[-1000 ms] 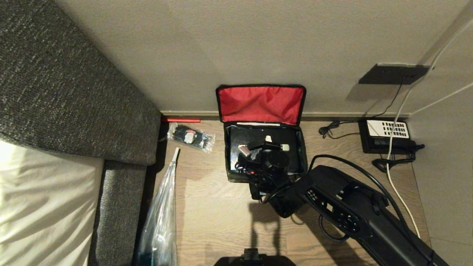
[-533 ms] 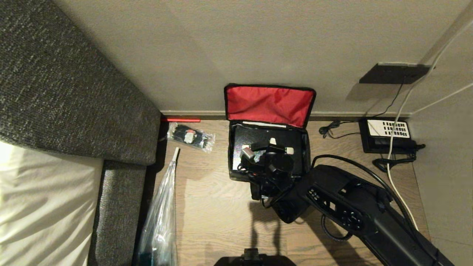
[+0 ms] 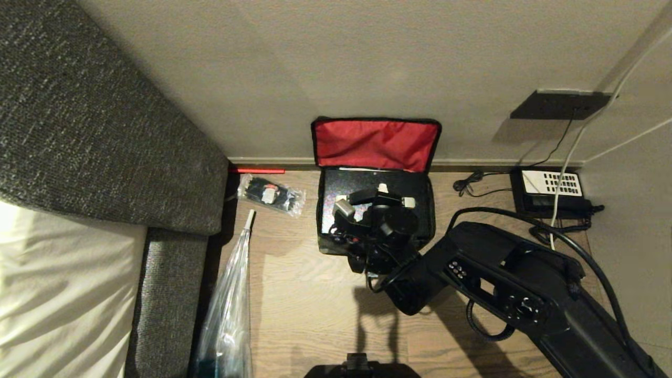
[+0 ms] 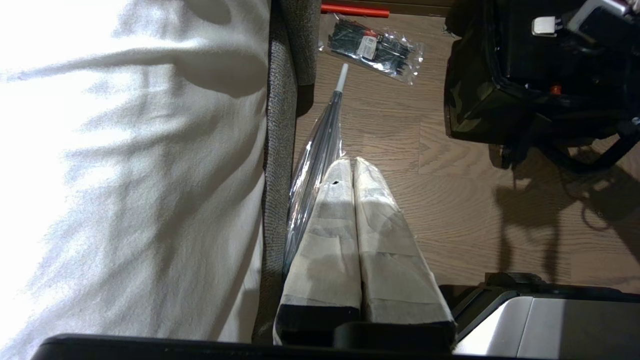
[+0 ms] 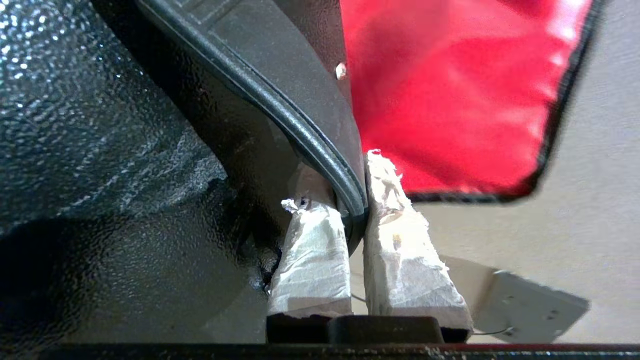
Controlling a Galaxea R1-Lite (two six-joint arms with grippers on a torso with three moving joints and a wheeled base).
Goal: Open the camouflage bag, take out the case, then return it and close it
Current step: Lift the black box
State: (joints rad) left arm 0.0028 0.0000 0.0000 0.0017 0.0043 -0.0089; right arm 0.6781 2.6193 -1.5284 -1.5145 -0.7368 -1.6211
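light: dim, warm indoor
shadows: arm's shadow on the wooden floor
glare: white bedding blown out
blur: red lid lining smeared

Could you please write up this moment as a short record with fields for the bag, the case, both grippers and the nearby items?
bag: green-brown camouflage fabric bag on the wood floor, red-lined lid open against the wall
case: black rectangular hard case inside the bag
right gripper: right gripper, fingers shut on the case's black handle
left gripper: left gripper shut, empty, beside the grey sofa
nearby: clear packet of black ties left of the bag; black phone with white keypad right of it
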